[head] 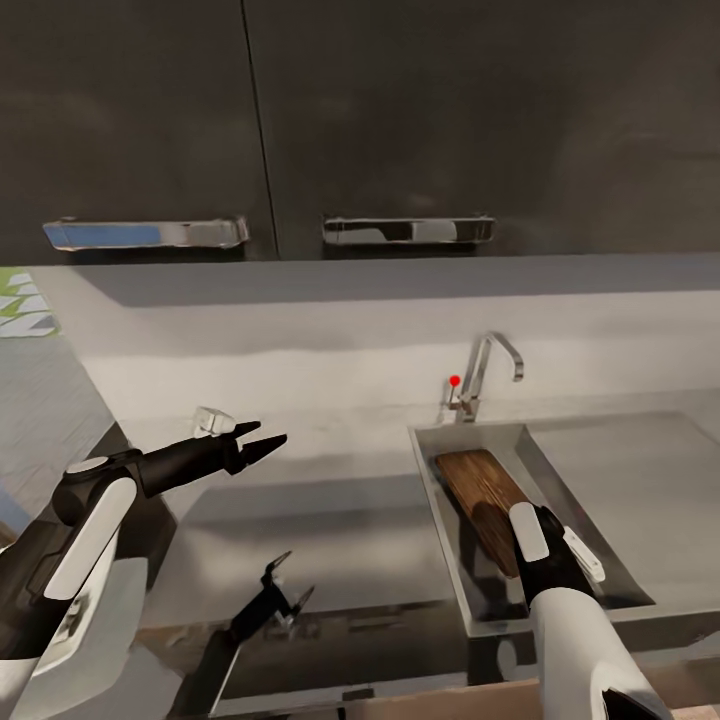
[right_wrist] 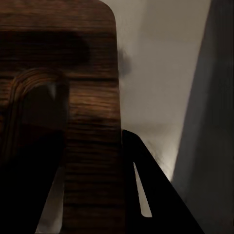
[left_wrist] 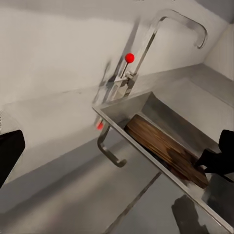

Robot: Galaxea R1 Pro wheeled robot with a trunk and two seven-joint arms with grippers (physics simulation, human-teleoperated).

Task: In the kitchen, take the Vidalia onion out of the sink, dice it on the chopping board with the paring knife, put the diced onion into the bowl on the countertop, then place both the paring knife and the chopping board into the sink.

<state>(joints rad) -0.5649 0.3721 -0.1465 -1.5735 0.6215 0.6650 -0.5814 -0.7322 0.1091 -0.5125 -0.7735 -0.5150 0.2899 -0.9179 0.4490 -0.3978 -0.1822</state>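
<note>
**Board in sink, R arm gripping it**

R gripper (head: 520, 535) is clamping the chopping board (head: 478, 482) at its near end, fingers (right_wrist: 146, 195) either side of the wood. Board is leaning tilted inside the sink (head: 560, 470), far end toward the tap (head: 487, 370). L gripper (head: 262, 441) is hovering over the countertop (head: 330, 530), fingers narrowly apart, holding nothing.

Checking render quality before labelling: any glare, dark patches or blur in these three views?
Head view: bright streaks on the upper cabinet handles, chopping board clear in the sink. Left wrist view: the tap throws a soft shadow on the wall and mirrors in the countertop. Right wrist view: very dark, board grain close and soft, right gripper fingers near-black.
</note>
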